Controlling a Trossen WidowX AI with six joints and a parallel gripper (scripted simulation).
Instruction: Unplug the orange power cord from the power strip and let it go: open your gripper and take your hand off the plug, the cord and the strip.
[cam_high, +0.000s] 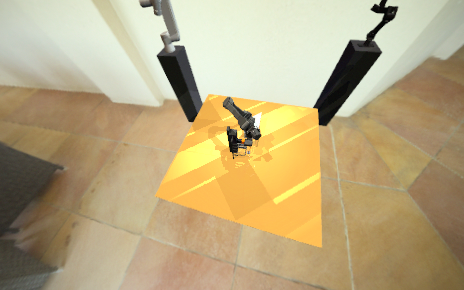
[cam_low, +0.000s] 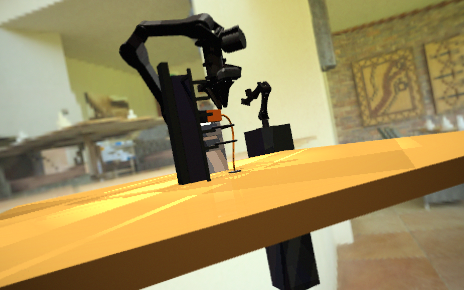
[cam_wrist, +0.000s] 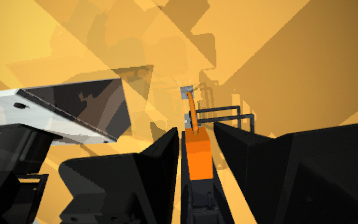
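Desk: glossy orange slab (cam_low: 310, 175), broad bare surface toward its near edges.
Strip: tall black upright power strip (cam_low: 182, 127).
Plug: orange block plug (cam_wrist: 199, 156) beside strip, cord (cam_low: 231, 145) drooping to desk.
Hand: black hand (cam_wrist: 196, 150) pointing down, fingers partly open, flanking the plug with slight gaps, gripping nothing.

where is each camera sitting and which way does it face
Top: high overhead, looking down at the orange table; the arm shows small.
Exterior: low at the table edge, looking across at the upright power strip; the whole arm shows.
Wrist: on the arm, looking down between both jaws, which stand just off the orange plug.
Exterior and wrist share the plug and its cord.
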